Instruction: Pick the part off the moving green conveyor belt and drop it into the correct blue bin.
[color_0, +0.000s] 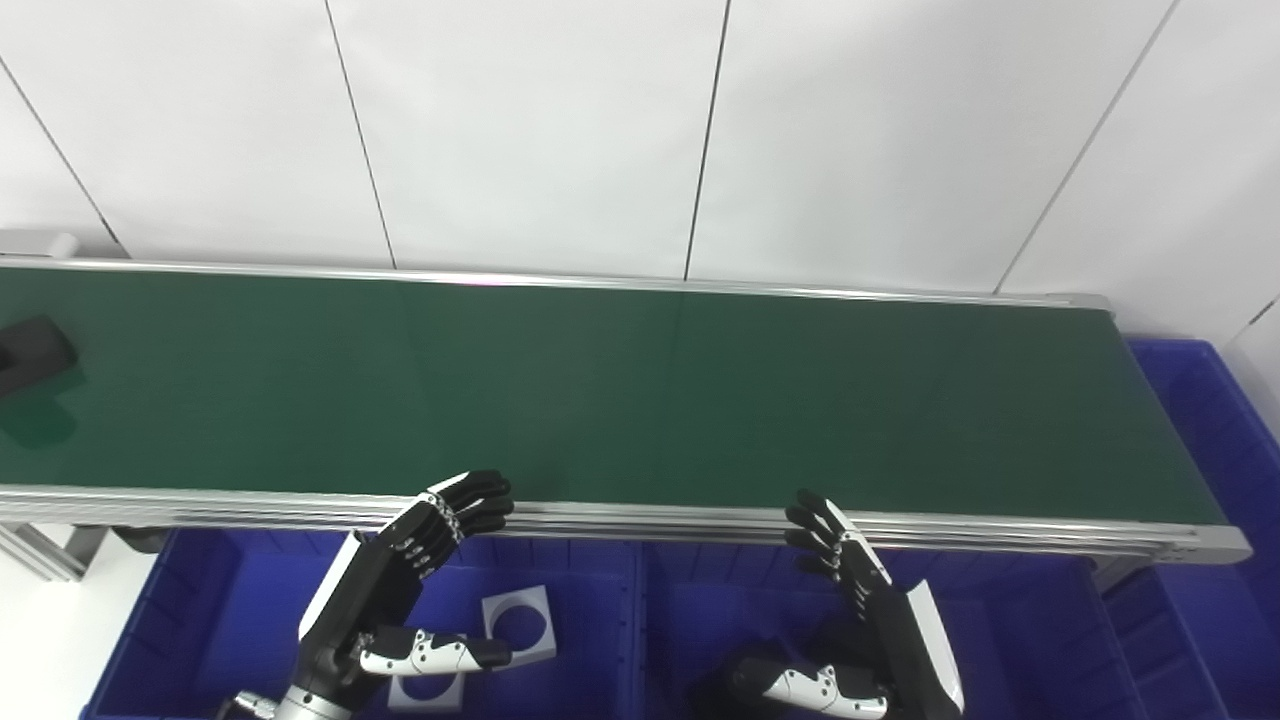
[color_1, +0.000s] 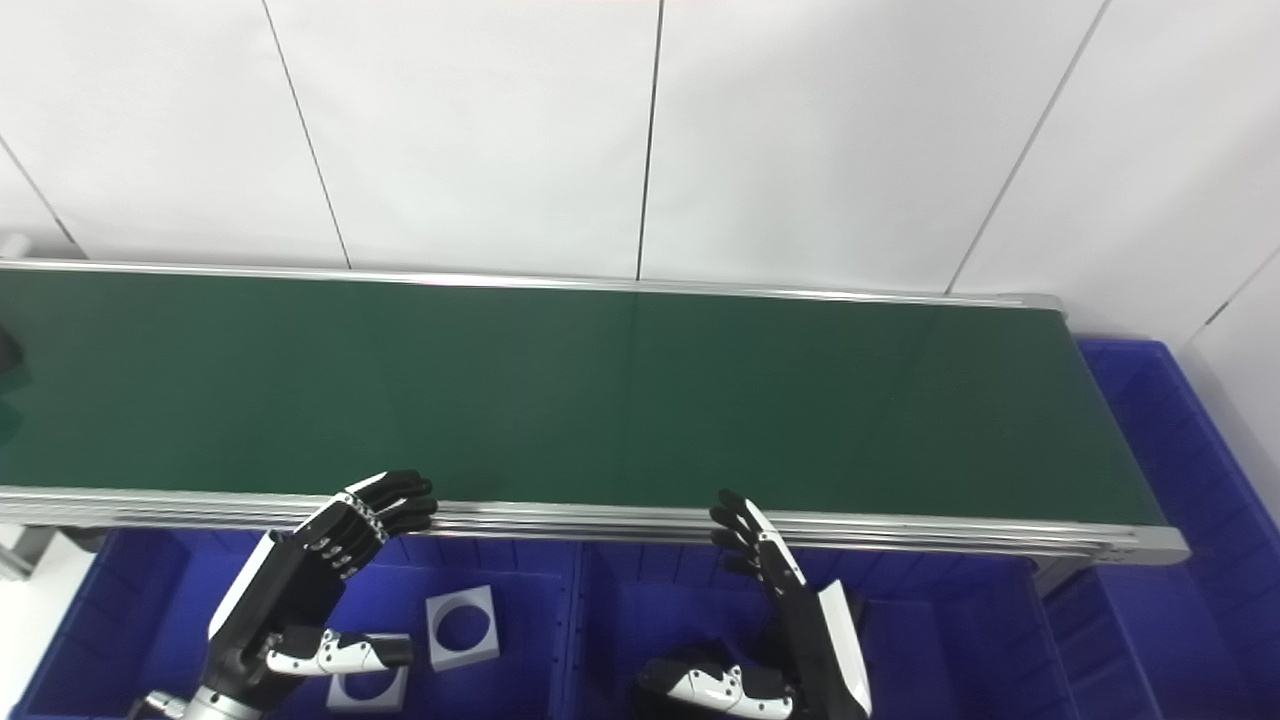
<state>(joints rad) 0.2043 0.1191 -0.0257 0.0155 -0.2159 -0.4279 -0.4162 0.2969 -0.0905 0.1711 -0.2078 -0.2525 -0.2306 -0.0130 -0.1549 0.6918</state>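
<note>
Left eye view: left hand (color_0: 400, 590) open, fingers spread, empty, above left blue bin (color_0: 180, 640). Right hand (color_0: 860, 620) likewise open, empty, above middle blue bin (color_0: 1010, 640). Two white square pieces with round holes (color_0: 520, 622) lie in left bin. Dark part (color_0: 32, 352) sits on green conveyor belt (color_0: 640, 390) at far left edge, well apart from both hands.

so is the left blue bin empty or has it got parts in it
Not empty: the left blue bin holds two white square parts with round holes, lying below the open left hand.
</note>
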